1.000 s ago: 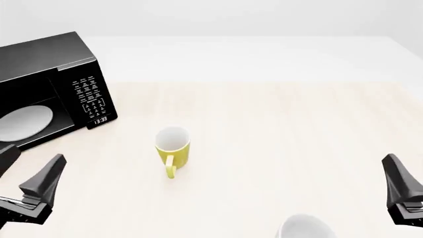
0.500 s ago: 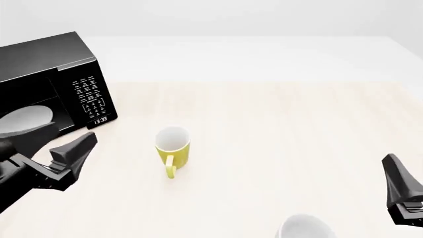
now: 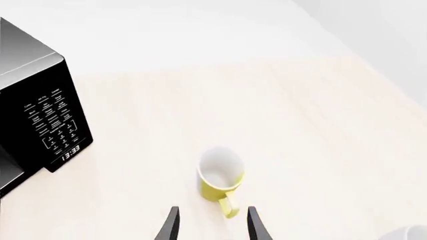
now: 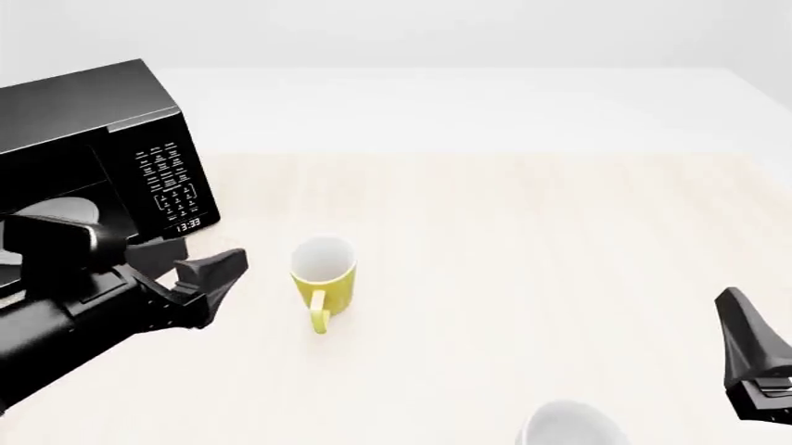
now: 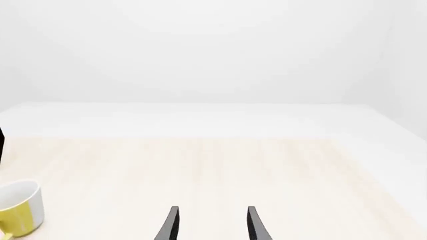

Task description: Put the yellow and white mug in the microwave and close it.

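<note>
The yellow and white mug stands upright on the table, its handle pointing toward the near edge. In the left wrist view the mug sits just ahead of the fingertips. My left gripper is open and empty, a short way left of the mug and not touching it. The black microwave stands at the far left with its cavity open to view and the white plate partly hidden behind my left arm. My right gripper is open and empty at the near right; the mug shows at its view's edge.
A plain white cup stands at the near edge, right of centre, and its rim shows in the left wrist view. The microwave's keypad panel faces the table's middle. The tabletop is pale wood.
My left gripper has moved from the near left corner forward and to the right, ending close beside the mug. The right gripper, mug and cup have not moved.
</note>
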